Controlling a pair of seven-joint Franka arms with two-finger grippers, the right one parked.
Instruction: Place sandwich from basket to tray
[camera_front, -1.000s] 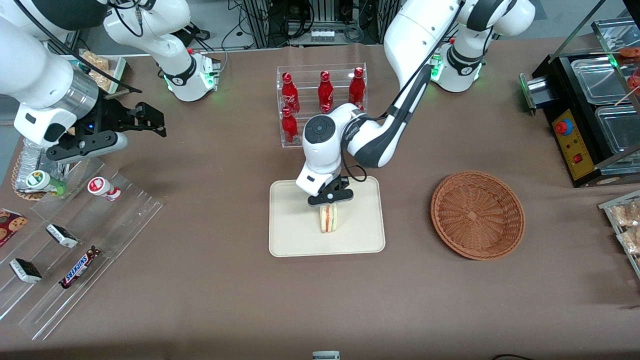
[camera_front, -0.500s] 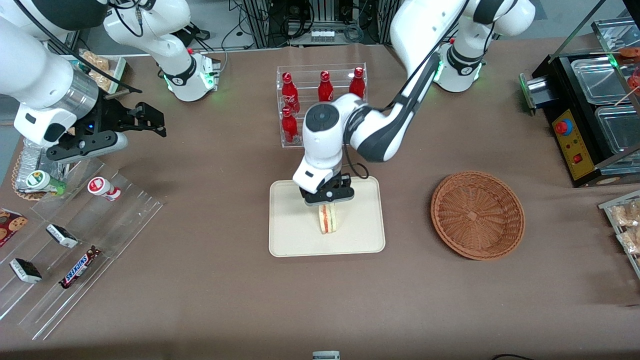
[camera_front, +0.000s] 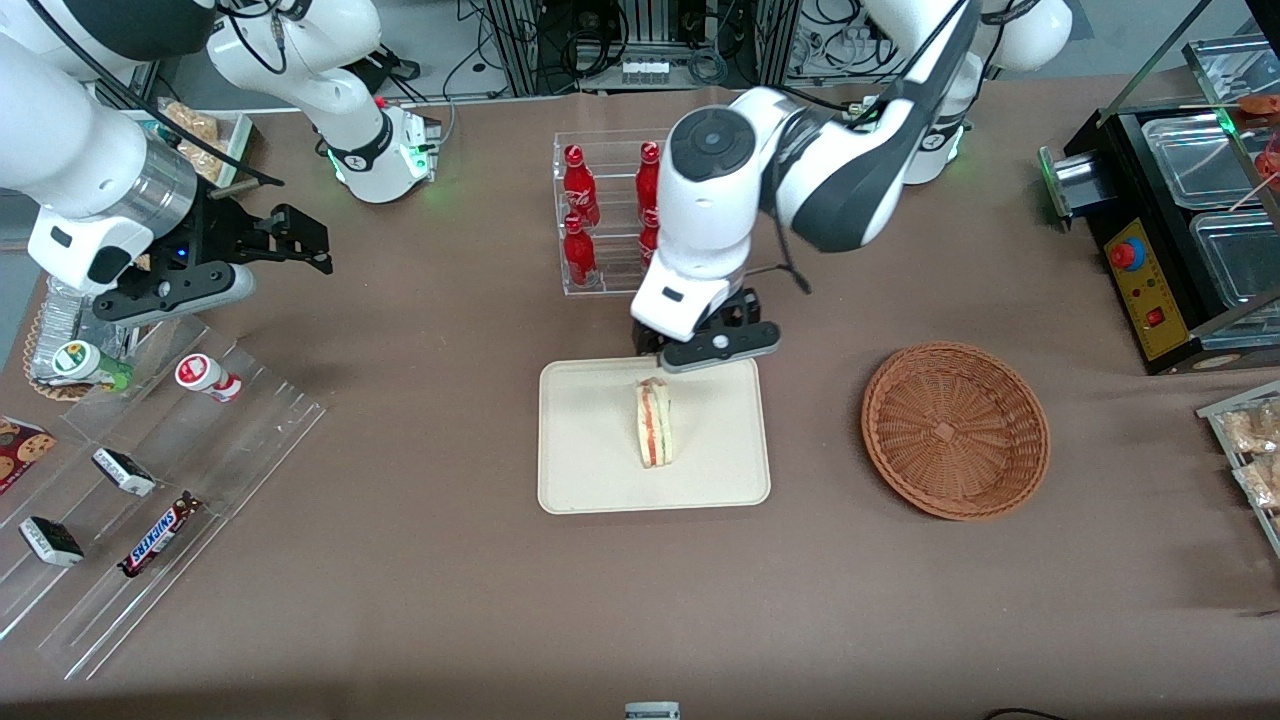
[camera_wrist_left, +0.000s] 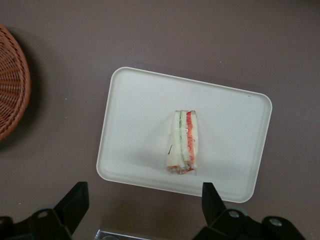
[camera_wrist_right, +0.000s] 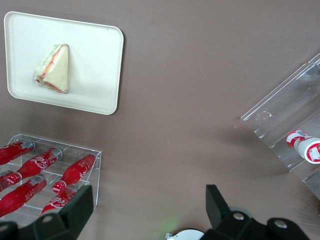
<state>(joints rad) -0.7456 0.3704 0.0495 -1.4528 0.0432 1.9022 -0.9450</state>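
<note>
The sandwich (camera_front: 655, 423) (camera_wrist_left: 183, 142) (camera_wrist_right: 51, 68) stands on edge in the middle of the cream tray (camera_front: 590, 470) (camera_wrist_left: 135, 100) (camera_wrist_right: 95, 75), its red and green filling facing up. My gripper (camera_front: 712, 345) (camera_wrist_left: 142, 197) hangs open and holds nothing. It is well above the tray's edge farther from the front camera, apart from the sandwich. The woven basket (camera_front: 955, 430) (camera_wrist_left: 10, 85) sits beside the tray toward the working arm's end, with nothing in it.
An acrylic rack of red cola bottles (camera_front: 640, 210) stands farther from the front camera than the tray, just under my arm. Stepped acrylic racks with snack bars (camera_front: 150, 470) lie toward the parked arm's end. A black appliance (camera_front: 1190, 230) and packaged pastries (camera_front: 1255, 450) sit toward the working arm's end.
My gripper has let go of the sandwich, opened and risen away from it toward the bottle rack. The sandwich stays standing on the tray.
</note>
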